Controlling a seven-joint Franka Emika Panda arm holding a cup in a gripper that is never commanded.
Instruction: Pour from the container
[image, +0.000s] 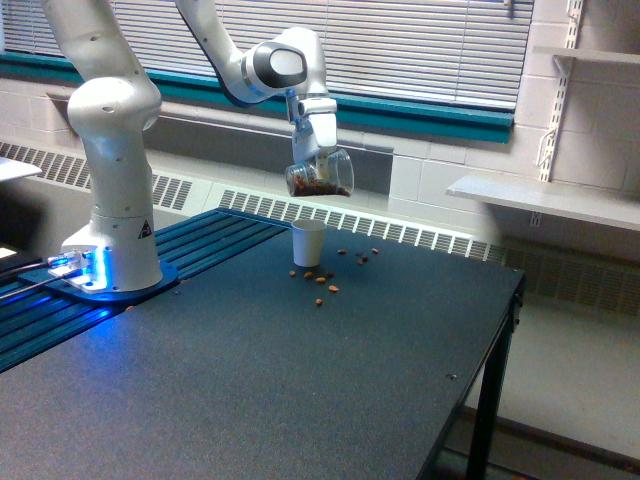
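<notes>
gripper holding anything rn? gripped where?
Yes: the gripper holds the clear container, tilted on its side above the white cup. It grips the container's upper side; exact contact is too small to tell.

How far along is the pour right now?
Partly done, and messily. Already out: several brown pieces lie scattered on the black table beside the white cup, having missed it. In hand: the gripper holds the clear container tipped on its side above the cup. Left: brown contents show inside the container. Whether anything landed in the cup cannot be seen.
</notes>
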